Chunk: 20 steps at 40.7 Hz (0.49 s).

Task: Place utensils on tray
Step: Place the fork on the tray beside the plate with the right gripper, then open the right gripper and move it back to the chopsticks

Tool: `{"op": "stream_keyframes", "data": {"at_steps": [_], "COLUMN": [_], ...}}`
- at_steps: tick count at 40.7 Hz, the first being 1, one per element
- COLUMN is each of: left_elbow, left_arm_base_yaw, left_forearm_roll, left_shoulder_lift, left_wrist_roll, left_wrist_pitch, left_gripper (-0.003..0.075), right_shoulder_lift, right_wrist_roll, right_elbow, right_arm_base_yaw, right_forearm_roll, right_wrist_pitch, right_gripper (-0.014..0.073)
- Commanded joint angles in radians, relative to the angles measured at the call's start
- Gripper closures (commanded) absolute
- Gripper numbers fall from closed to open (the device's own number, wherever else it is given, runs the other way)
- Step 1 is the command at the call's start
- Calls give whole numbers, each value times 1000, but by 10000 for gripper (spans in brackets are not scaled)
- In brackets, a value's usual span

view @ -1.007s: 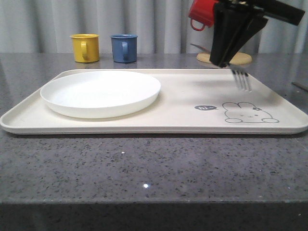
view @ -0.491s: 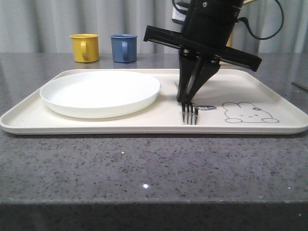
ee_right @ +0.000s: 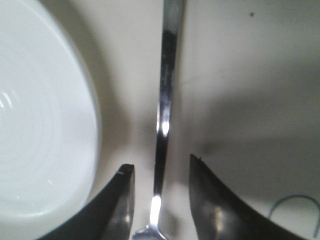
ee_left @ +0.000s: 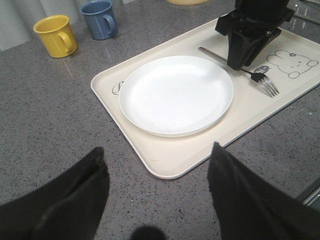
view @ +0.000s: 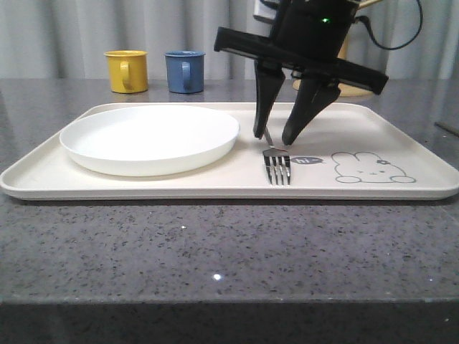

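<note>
The fork (view: 276, 162) lies flat on the tray (view: 215, 183), just to the right of the white plate (view: 149, 137) and to the left of the small "hi" bubble (view: 307, 160) and the rabbit drawing (view: 371, 168). Its tines point toward the front edge of the tray, and its handle runs back toward the far side. The right gripper (view: 276, 136) stands directly above the fork with its jaws spread apart, one finger on each side of the handle. In the right wrist view the handle (ee_right: 164, 115) passes through the gap between the two fingertips (ee_right: 120, 200), and there is free space on both sides, so the fingers do not clamp it. Whether the tips touch the tray surface I cannot say for sure, because the front view is too flat for this. In the left wrist view the fork (ee_left: 260, 80) is seen beside the plate (ee_left: 175, 94), with the right arm over its handle. The left gripper (ee_left: 157, 190) is well apart from the fork, above the grey table (ee_left: 50, 110) near the left corner of the tray (ee_left: 107, 82), and its fingers are wide open and hold nothing. A yellow cup (view: 127, 71) and a blue cup (view: 185, 71) stand behind the tray, on the far side of the table.
</note>
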Motion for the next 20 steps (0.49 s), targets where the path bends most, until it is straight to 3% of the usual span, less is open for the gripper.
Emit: {"op": "stream_keyframes", "data": {"at_steps": [1, 9, 20], "left_elbow": [-28, -28, -28], "left_arm_base_yaw": [-6, -6, -6], "left_forearm_roll": [-15, -15, -15], "left_shoulder_lift": [5, 5, 5], "left_wrist_roll": [-10, -10, -10], "left_wrist_pitch": [-78, -78, -78], "left_gripper": [298, 298, 298], "right_shoulder_lift": [-121, -205, -241], "right_wrist_roll": [-89, -113, -272], "right_elbow": [-35, -32, 13], "right_arm_base_yaw": [1, -14, -209], "right_forearm_roll": [-64, -246, -252], "right_wrist_pitch": [31, 158, 273], "right_gripper": [286, 286, 286]}}
